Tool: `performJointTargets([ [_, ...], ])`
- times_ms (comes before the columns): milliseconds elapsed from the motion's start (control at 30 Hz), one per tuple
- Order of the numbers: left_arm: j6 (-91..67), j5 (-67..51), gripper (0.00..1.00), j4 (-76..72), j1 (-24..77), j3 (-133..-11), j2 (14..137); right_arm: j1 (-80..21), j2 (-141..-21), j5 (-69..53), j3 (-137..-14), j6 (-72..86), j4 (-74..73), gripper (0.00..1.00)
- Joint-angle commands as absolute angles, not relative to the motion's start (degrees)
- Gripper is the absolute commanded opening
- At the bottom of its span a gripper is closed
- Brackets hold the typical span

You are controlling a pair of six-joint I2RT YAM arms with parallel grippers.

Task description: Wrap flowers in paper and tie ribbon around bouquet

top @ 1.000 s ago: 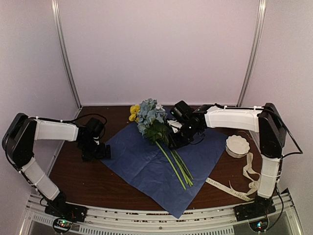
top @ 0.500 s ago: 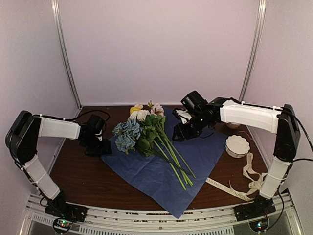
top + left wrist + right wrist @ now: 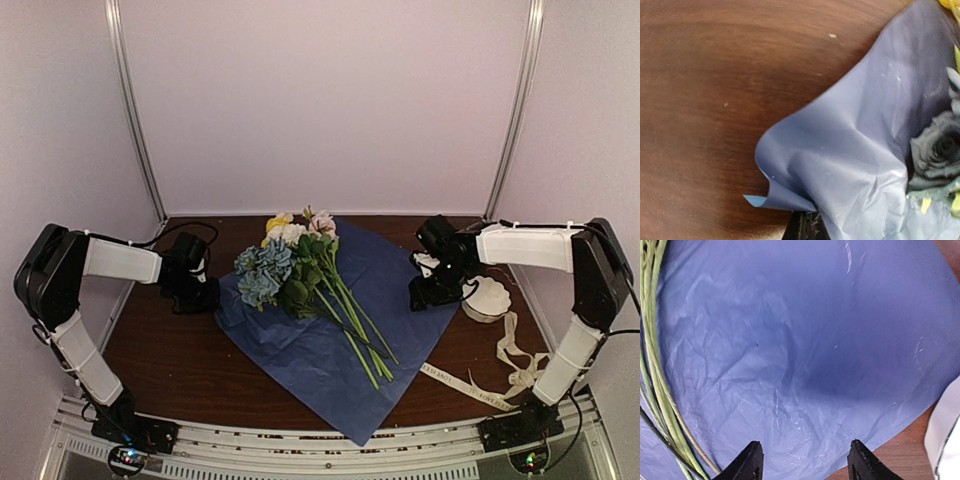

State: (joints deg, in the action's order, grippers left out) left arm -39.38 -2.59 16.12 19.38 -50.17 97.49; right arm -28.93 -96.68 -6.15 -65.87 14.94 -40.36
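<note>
The flowers lay flat on the paper, blooms toward the far left and stems running toward the near right. A second before, your right arm had held them standing over the sheet. Since then that arm had drawn back, and the right gripper hung over the sheet's right edge with its jaws apart and nothing between them.

The paper lay spread on the table, dark face up. Your left gripper had gone from wide open beside the left corner to pinched shut on it. In the left wrist view that corner curled up off the wood, its paler underside showing at the tip.

The ribbon lay where it had been, loose by the right arm's base with one end at the sheet's edge. The bowl sat just right of the right gripper.

By count you had one bunch of flowers, one sheet, one ribbon, one bowl and two grippers.
</note>
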Motion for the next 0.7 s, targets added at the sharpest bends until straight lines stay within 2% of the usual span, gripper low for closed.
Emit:
performJointTargets([
  [0, -38.45, -2.87, 0.0, 17.77, 19.32, -48.52, 97.95, -29.27, -98.22, -5.02, -63.95, 13.96, -39.7, 0.59],
  [300, -35.92, 1.06, 0.0, 18.83, 13.76, -48.76, 96.08, -29.05, -106.77, -5.04, -69.64, 14.97, -39.36, 0.6],
  [667, -30.03, -1.15, 0.0, 16.92, 9.12, -49.73, 96.91, -29.09, -122.56, -2.83, -92.5, 12.38, -48.69, 0.59],
])
